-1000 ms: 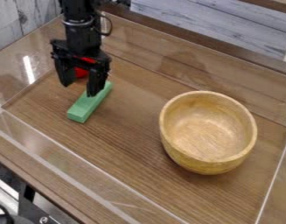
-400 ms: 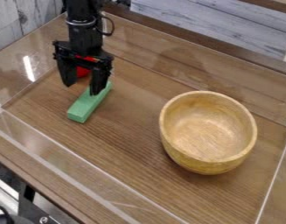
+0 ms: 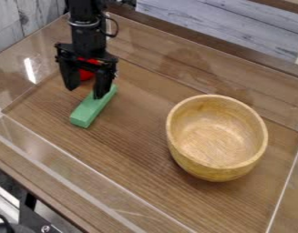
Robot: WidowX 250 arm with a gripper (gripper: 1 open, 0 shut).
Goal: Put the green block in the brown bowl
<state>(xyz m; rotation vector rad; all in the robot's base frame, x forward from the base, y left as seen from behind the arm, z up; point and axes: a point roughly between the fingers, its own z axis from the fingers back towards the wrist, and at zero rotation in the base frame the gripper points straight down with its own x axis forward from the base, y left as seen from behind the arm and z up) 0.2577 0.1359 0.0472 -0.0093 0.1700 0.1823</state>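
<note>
So the hand [image 3: 87, 85] is hanging low over the far end of the green block [image 3: 91, 108], pointing straight down, with its two black fingers [image 3: 104, 87] spread wide and red bits showing between them. It isn't gripping anything. The right finger is sitting right at the top end of the block, though from this angle I can't tell whether it's actually touching it or just in front of it. The left finger [image 3: 69, 78] is coming down beside the block, off to its left.

The block itself is lying flat on the table [image 3: 138, 177], angled a bit so one end is pointing up toward the hand and the other end is pointing down-left toward the camera. It's in the left part of the view.

The brown bowl [image 3: 217, 136] is sitting upright on the right side, well apart from the block, and its inside is showing nothing but wood grain (so the block is definitely not in there yet).

The table is dark wood with a glossy surface, and a clear plastic wall [image 3: 66, 178] is running around the edge of it, closest along the bottom left.
</note>
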